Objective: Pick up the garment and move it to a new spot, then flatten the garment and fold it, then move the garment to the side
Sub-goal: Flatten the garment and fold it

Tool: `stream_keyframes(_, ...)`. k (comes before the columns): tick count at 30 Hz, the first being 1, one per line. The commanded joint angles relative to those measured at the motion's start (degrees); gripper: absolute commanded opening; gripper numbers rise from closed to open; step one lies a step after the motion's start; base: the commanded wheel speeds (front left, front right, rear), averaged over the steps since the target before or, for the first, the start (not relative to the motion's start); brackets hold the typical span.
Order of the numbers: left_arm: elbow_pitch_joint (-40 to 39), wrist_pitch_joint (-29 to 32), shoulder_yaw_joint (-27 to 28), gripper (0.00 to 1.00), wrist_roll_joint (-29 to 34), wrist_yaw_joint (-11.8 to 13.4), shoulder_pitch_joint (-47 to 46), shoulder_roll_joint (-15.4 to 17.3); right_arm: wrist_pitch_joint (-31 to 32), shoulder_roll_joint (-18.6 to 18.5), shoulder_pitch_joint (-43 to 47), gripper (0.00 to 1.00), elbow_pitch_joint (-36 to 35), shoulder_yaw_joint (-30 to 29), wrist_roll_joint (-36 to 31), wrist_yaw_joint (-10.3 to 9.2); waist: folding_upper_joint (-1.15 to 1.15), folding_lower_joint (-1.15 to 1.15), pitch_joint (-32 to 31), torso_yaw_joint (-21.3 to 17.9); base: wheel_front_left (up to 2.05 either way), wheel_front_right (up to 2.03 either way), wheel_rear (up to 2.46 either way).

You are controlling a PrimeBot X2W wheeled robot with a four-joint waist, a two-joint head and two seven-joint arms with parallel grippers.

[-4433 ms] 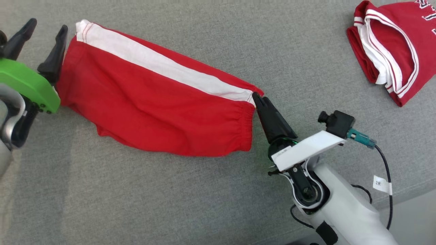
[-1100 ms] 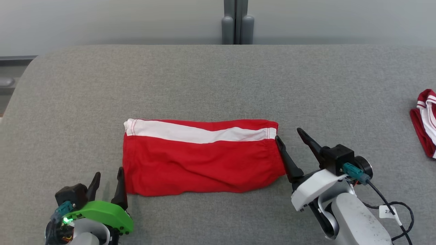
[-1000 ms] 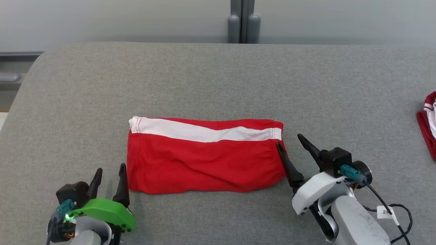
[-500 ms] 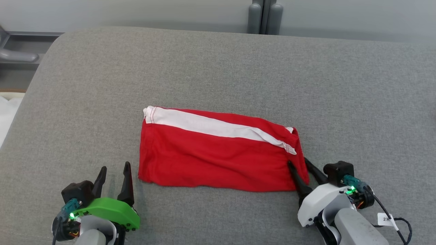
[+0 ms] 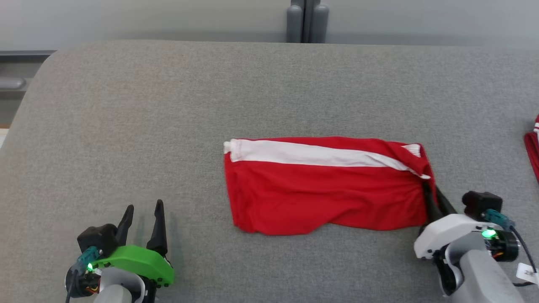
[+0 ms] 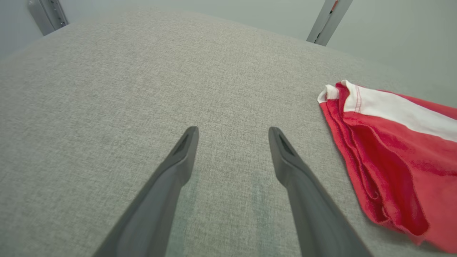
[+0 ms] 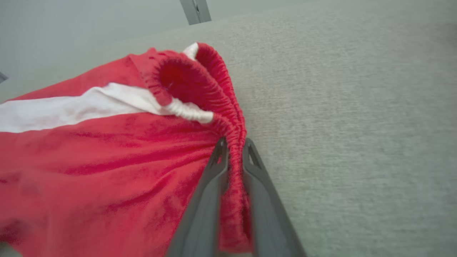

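Space is showing between the two fingers of the left gripper (image 5: 143, 208), which is sitting empty at the near left of the grey cushion (image 5: 168, 105). Right of centre, well apart from it, the garment (image 5: 320, 198), red with a white stripe, is lying flat on the cushion. At its right end the right gripper (image 7: 235, 142) is pinching the gathered waistband (image 7: 228, 117) tightly. A second garment (image 5: 532, 151) is peeking in at the far right edge.

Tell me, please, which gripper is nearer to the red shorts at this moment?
The right. The right gripper is shut on the waistband end of the red shorts; the left gripper stands open over the grey surface, apart from their opposite end.
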Motion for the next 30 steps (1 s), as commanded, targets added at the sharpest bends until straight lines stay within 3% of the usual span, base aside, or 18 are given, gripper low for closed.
stream_keyframes(1,-0.2,0.0,-0.1,1.0,-0.2,-0.3,1.0,0.3,0.0,-0.5,1.1,0.0,-0.6,-3.0,-2.2,-0.17,0.0,0.0,-0.4,-1.7,0.0,0.0,0.0)
stream_keyframes(6,-0.5,0.0,-1.1,1.0,-0.4,-0.3,1.5,0.3,0.0,-0.6,0.0,0.0,-3.6,-13.1,-10.4,-0.16,0.0,0.0,-0.7,-4.5,0.0,0.0,0.0)
stream_keyframes(10,-0.3,0.0,-2.0,1.0,-0.5,-0.3,1.6,-0.1,0.0,-0.4,-1.1,0.0,-5.9,-12.5,-11.8,-0.16,0.0,0.0,-1.0,-6.0,0.0,0.0,0.0)
stream_keyframes(17,0.3,0.0,-3.4,1.0,-0.5,-0.3,1.7,-0.9,0.0,-0.4,-1.7,0.0,-7.7,5.4,0.9,-0.15,0.0,0.0,-2.1,-6.2,0.0,0.0,0.0)
stream_keyframes(23,0.4,0.0,-4.7,1.0,-0.6,-0.3,1.7,-1.2,1.7,-0.5,-2.0,0.0,-9.3,21.6,12.5,-0.15,0.0,0.0,-2.6,-3.6,0.0,0.0,0.0)
stream_keyframes(30,1.1,0.0,-6.3,1.0,-1.3,-0.3,1.9,-1.4,0.9,-0.4,-4.8,0.0,-6.3,30.2,19.3,-0.15,0.0,0.0,-2.5,0.4,0.0,0.0,0.0)
